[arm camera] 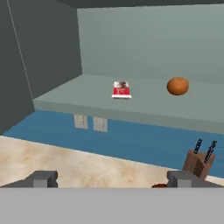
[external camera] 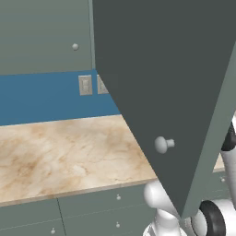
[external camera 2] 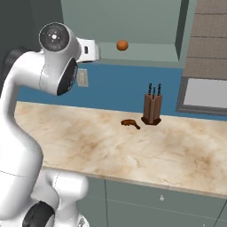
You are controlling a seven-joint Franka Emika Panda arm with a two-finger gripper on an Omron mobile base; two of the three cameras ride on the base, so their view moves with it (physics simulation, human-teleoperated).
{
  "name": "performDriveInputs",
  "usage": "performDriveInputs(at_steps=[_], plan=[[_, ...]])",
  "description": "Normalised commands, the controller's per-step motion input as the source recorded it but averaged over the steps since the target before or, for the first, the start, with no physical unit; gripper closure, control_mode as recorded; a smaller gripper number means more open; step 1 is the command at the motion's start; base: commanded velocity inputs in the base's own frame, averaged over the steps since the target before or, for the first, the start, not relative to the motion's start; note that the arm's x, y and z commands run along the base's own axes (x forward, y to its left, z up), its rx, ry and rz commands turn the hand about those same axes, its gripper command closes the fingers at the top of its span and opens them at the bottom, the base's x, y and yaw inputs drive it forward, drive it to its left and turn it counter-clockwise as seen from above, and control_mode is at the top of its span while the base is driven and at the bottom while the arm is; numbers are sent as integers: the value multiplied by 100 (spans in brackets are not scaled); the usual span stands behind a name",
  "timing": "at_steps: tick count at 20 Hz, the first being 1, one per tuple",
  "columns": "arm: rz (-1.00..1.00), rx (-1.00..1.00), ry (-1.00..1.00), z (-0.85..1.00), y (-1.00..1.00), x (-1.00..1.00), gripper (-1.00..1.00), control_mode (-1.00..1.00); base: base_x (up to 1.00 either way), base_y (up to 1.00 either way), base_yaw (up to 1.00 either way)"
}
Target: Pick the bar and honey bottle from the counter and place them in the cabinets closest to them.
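Stretching wide across both base views: the counter (external camera 2: 88,137), beige marbled with brown veins. Standing on it toward the back, near the blue wall: a wooden knife block (external camera 2: 152,109) with dark handles sticking up. Lying just beside the block, toward the arm's side: a small dark brown object (external camera 2: 129,123), too small to identify. Above, running along the open cabinets: a grey-green shelf (arm camera: 87,99), carrying a red-labelled flat bar (arm camera: 121,90) and, well apart from it, a round orange object (arm camera: 177,86).

We see glossy white rounded arm (external camera 2: 26,133) links, dark grey joint bands, a round grey-ringed joint cap (external camera 2: 54,37), and two small dark fingertips (arm camera: 41,178).
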Motion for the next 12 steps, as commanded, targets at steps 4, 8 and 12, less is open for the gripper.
performDriveInputs(at_steps=[4, 8, 12], plan=[[11, -12, 4, -47, -35, -95, -100, -100, 0, 0, 0], [8, -15, 1, -69, -23, -87, -100, -100, 0, 0, 0], [6, -20, 2, -89, -9, -63, -100, -100, 0, 0, 0]])
